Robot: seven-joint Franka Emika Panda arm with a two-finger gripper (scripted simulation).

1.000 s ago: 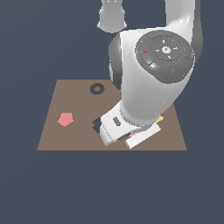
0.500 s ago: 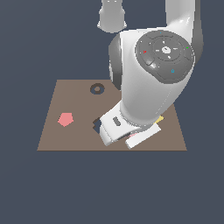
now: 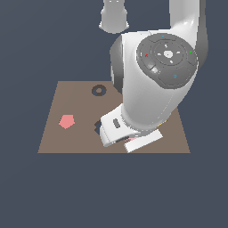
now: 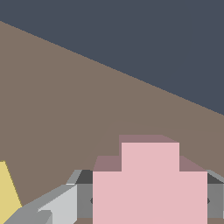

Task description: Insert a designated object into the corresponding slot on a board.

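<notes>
Pink cross (image 4: 149, 183) just above board (image 4: 65, 109), hand (image 4: 148, 199) gripping it

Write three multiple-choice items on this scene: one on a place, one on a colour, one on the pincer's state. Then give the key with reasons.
1. Where on the board does the pentagon lie?
A. toward the exterior view's left
B. under the arm
C. off the board

2. What colour is the cross in the wrist view?
A. navy
B. pale pink
C. green

3. How is the pincer?
A. open and empty
B. out of view
C. closed on the cross

Key: A, it sits left of the slot; B, the plus-shaped piece renders pale pink; C, a grey finger sits against each side of it.
</notes>
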